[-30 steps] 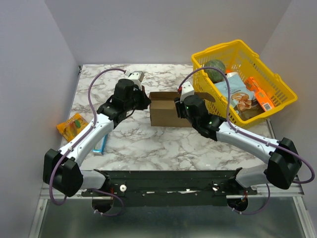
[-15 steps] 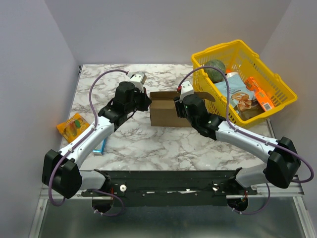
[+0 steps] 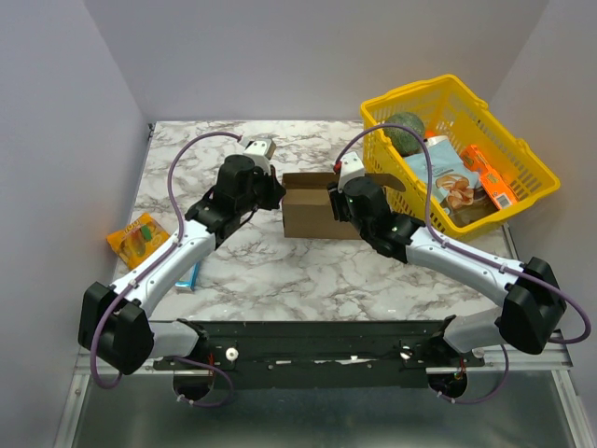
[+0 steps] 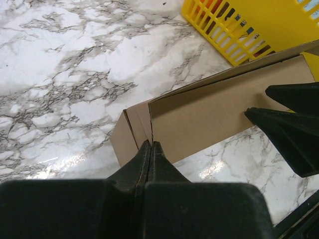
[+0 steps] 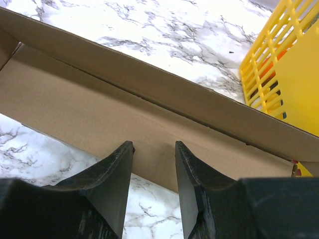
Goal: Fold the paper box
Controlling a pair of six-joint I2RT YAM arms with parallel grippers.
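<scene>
**Position of the work.** The paper box stands on the table at centre, partly erected, between the two arms. Its long axis runs left to right across the table.

**Left arm.** The left pincer is pressed together, with no gap visible between its fingers. Its tip sits at the left end of the box, on the vertical crease where the end panel meets the long side wall. The box extends away from this tip to the right.

**Right arm.** The right pincer is spread about halfway. It points at the long inner panel near the middle of the box, and cardboard shows through the gap between its fingers. Both arms are at the box, the left at its left end, the right near its middle. The yellow basket is just beyond the right end.

**Not determinable.**
- Whether the left tip nips a cardboard edge or only touches it.
- Whether the right fingers contact the panel.
- Both sets of fingertips in the overhead view, where the wrists cover them.
- The state of the flaps and tabs.
</scene>
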